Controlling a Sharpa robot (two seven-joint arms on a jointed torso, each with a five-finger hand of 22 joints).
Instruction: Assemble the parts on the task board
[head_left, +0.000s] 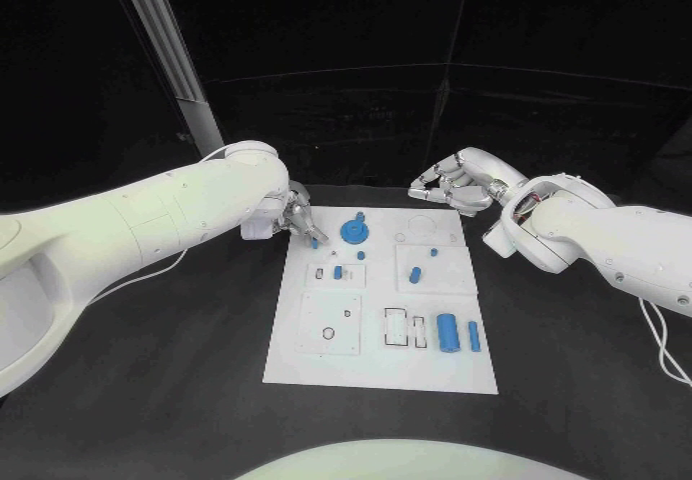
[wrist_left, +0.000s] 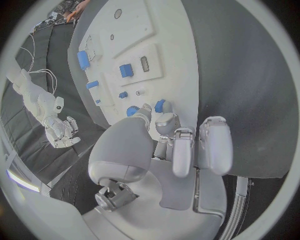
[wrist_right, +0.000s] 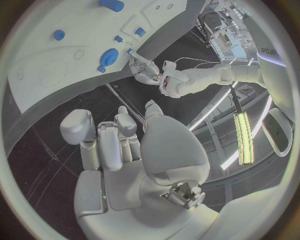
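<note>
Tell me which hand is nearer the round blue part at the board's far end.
Left. The left hand sits at the task board's far left corner, just beside the round blue part; the right hand hovers beyond the far right corner.

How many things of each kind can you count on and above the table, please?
blue parts: 9, as far as the head view lets me count
white task board: 1
silver hands: 2, the left hand and the right hand
Total: 12
</note>
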